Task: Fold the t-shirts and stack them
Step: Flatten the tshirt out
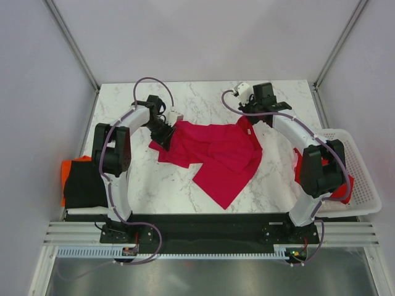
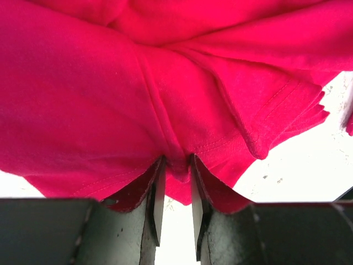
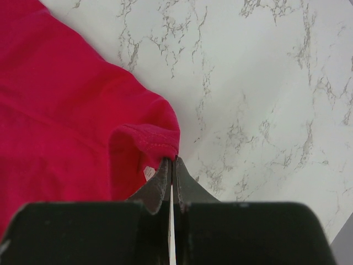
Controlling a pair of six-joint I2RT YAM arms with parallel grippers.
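**Both arms pinching a crumpled shirt**

The crimson-pink t-shirt (image 1: 217, 154) lies rumpled mid-table (image 1: 154, 185), one flap trailing toward the near edge. The left gripper (image 2: 176, 165) has its fingers (image 2: 159, 190) narrow, clamped on a gathered pleat at the side of the shirt nearer the left edge. The right gripper (image 3: 172, 161) is nearly closed on a thin bit of hem at the shirt's far right corner.

The right grip looks slight, so a pull could slip the hem free. The left pleat may hold more than one layer, which would drag wrinkles along instead of spreading the cloth.

An orange shirt (image 1: 66, 169) and a black shirt (image 1: 83, 185) lie at the near left corner. The white basket (image 1: 364, 185), off the right edge, holds a red shirt (image 1: 345, 185). Neither blocks the arms.
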